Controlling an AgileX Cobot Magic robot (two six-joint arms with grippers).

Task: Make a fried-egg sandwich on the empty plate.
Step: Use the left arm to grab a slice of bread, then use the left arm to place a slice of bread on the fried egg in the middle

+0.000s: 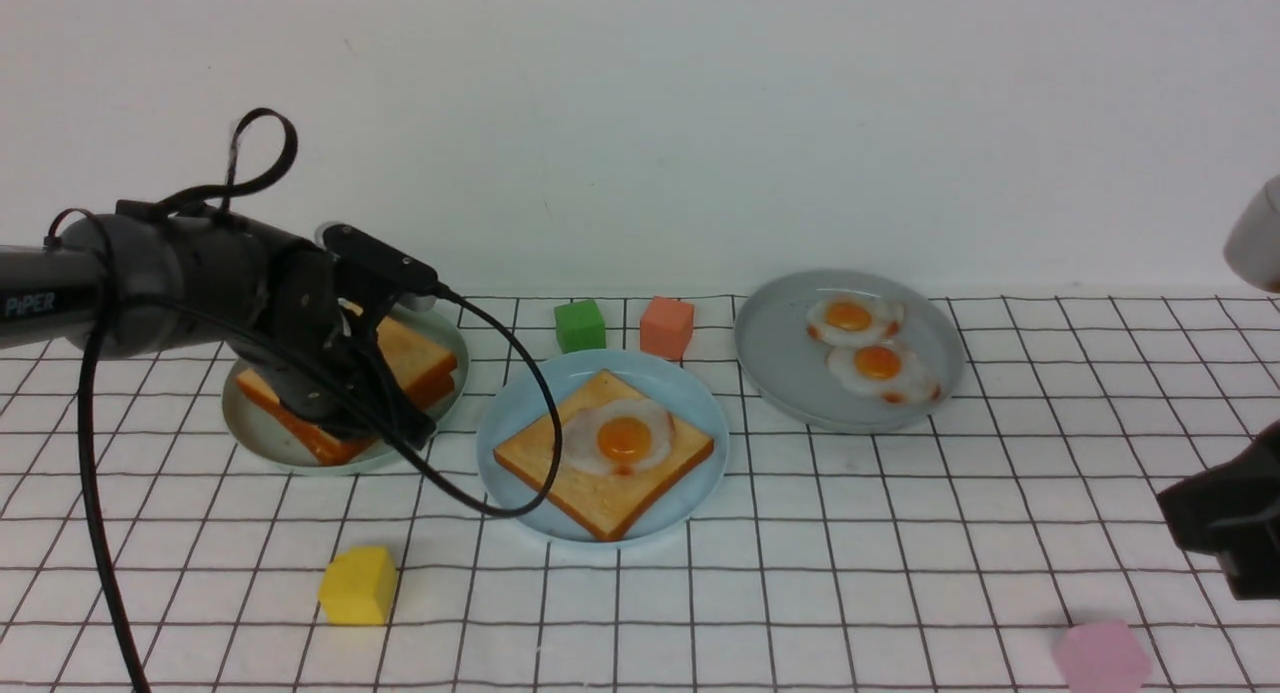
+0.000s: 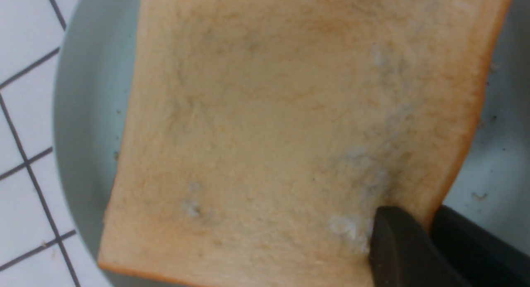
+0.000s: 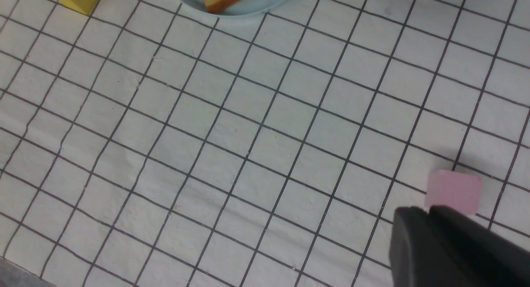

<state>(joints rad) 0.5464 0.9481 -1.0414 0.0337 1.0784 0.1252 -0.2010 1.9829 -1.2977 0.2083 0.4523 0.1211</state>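
Note:
The sky-blue plate [image 1: 520,443] sits at the table's middle and holds one toast slice [image 1: 590,488] with a fried egg [image 1: 622,438] on top. No two-slice sandwich is in view. At the left, a pale grey-green plate [image 1: 270,448] holds stacked plain toast [image 1: 420,358]. My left gripper [image 1: 405,428] is down on that plate, shut on the edge of the top toast slice [image 2: 290,133]; in the left wrist view my left gripper [image 2: 418,220] has one finger over the slice and one under it. My right gripper [image 1: 1180,508] is shut and empty at the right edge, above the table.
A grey plate [image 1: 780,373] at the back right holds two loose fried eggs [image 1: 850,318]. A green cube [image 1: 580,325] and an orange cube [image 1: 667,326] stand behind the blue plate. A yellow cube [image 1: 358,585] lies front left, and a pink cube [image 1: 1100,658] front right, just past the right gripper [image 3: 428,210].

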